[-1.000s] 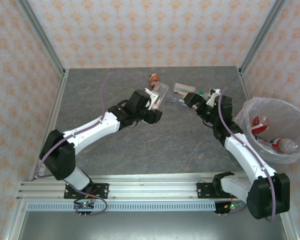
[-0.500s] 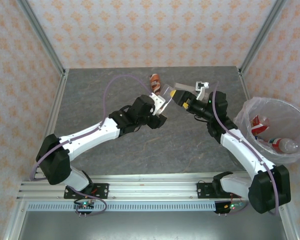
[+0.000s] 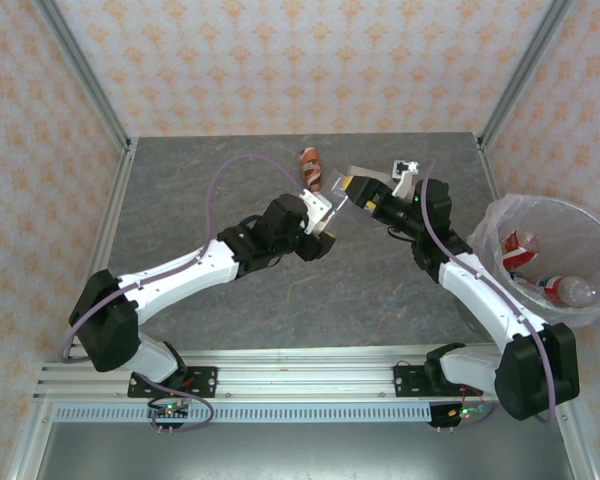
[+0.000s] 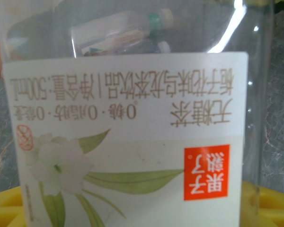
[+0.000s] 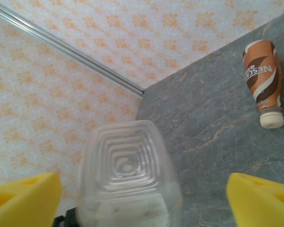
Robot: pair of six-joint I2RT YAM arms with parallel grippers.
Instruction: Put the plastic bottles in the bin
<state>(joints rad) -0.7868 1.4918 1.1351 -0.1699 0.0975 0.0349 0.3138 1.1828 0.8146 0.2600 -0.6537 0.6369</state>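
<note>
Left gripper [image 3: 323, 204] is clamped on the white-label bottle [image 4: 128, 132] over mid-table, with the bottle pointing toward the right gripper [image 3: 352, 186]. The right gripper's fingers are spread wide. Its yellow pads [image 5: 23, 196] sit either side of that bottle's clear ribbed base without touching it. A brown bottle [image 5: 262, 80] with a white cap lies on its side on the table [image 3: 180, 200], just beyond the two grippers. A green-capped bottle [image 4: 118, 30] shows through the held bottle's clear plastic (where it lies can't be told). The bin [image 3: 580, 215] stands at the right edge, well apart from both grippers. Inside it are a red-label bottle [image 3: 520, 247] and a second bottle [image 3: 567, 291].
</note>
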